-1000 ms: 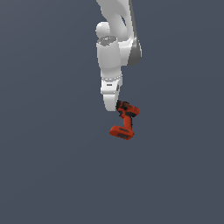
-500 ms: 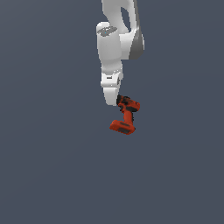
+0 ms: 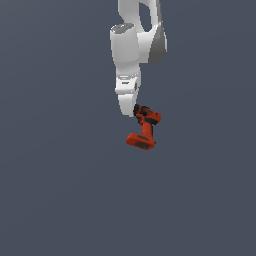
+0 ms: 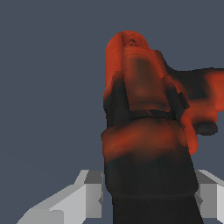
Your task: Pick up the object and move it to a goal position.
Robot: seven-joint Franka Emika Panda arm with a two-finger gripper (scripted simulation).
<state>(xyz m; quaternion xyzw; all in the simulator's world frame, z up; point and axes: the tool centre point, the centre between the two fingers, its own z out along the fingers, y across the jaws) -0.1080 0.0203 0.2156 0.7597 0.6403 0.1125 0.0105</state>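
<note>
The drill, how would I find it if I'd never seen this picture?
Find the big white robot arm coming down from the top of the exterior view. Follow it to its tip, the end effector; the drill hangs there. It's the only red-orange thing, with black trim and a flat base.

Plain slate-grey backdrop (image 3: 55, 190), flat and uniform

The same dull blue-grey surface (image 4: 48, 87) fills the wrist view around its centre; it carries no markings, seams or edges in either view, and whether it is a floor or a wall cannot be told.
</note>
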